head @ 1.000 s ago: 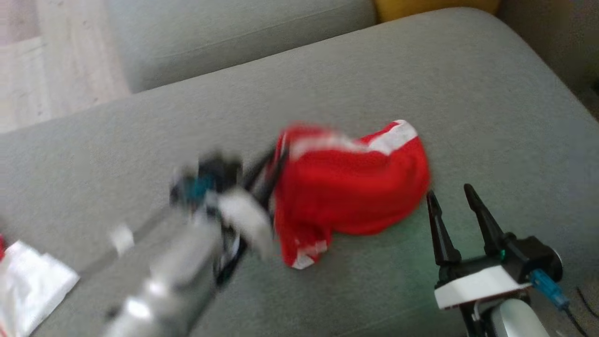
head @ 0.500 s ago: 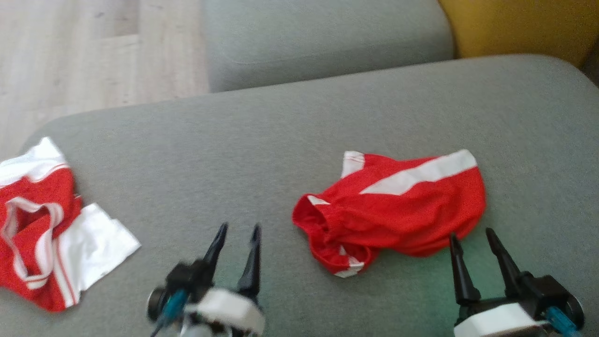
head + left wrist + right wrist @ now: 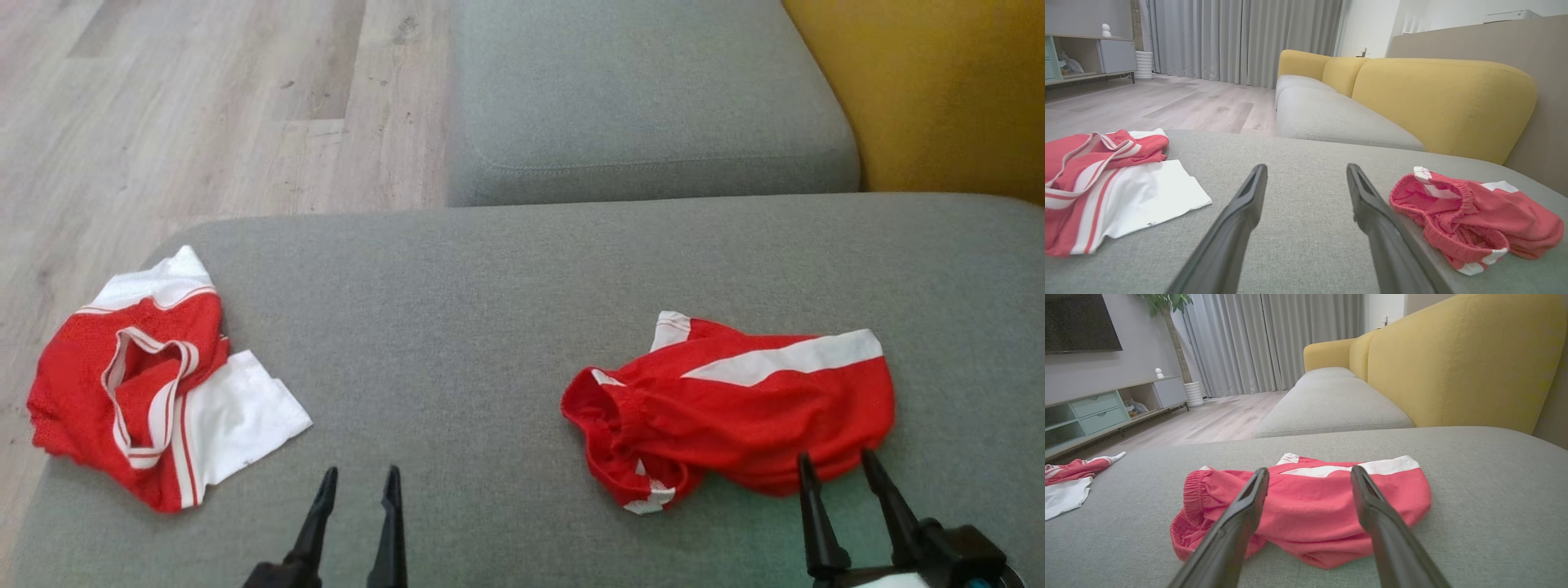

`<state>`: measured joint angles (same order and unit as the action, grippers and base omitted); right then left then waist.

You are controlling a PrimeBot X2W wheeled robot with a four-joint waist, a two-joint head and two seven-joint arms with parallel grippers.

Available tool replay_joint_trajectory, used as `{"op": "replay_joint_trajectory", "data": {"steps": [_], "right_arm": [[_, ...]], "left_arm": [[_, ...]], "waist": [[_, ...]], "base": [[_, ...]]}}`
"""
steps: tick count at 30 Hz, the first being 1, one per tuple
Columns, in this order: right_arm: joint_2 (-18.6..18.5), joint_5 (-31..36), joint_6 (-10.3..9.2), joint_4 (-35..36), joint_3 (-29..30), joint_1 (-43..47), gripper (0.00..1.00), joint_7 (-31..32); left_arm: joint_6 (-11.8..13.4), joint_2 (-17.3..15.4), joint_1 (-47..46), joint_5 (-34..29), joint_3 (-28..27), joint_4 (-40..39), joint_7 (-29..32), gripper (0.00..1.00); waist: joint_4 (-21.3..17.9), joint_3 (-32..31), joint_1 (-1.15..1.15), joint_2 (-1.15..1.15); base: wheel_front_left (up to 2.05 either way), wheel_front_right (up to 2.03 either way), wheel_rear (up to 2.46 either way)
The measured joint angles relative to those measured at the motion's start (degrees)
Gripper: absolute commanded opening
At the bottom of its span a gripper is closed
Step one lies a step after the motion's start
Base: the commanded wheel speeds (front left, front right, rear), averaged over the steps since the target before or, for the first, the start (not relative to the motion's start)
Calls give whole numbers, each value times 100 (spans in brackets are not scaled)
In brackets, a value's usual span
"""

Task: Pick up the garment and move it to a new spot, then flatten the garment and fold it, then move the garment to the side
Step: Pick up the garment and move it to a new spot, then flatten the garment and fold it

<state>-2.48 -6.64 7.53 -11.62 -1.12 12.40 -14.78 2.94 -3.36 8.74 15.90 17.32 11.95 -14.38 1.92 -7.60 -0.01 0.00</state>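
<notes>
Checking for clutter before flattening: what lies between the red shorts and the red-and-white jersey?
Bare grey cushion between shorts and jersey, in the head view; the open left gripper points in from the near edge.

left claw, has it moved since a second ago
Yes. The left claw was at the red shorts' left edge; now it sits open and apart from them, back toward the grey cushion's near edge.
</notes>
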Motion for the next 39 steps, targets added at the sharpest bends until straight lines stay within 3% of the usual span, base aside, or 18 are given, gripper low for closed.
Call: {"op": "replay_joint_trajectory", "data": {"steps": [27,33,39], "right_arm": [[1,-145,0,-7,-48,-1,100,0],[1,-136,0,-7,-107,-2,100,0],[0,-25,0,-2,-241,-7,100,0]], "left_arm": [[60,7,5,37,-76,-75,0,100],[38,7,-18,379,33,81,0,100],[-237,10,-588,1612,1010,953,31,100]], "waist": [[-51,10,1,0],[-147,36,2,0],[-307,161,1,0]], "base": [[0,0,0],[0,0,0],[0,0,0]]}}
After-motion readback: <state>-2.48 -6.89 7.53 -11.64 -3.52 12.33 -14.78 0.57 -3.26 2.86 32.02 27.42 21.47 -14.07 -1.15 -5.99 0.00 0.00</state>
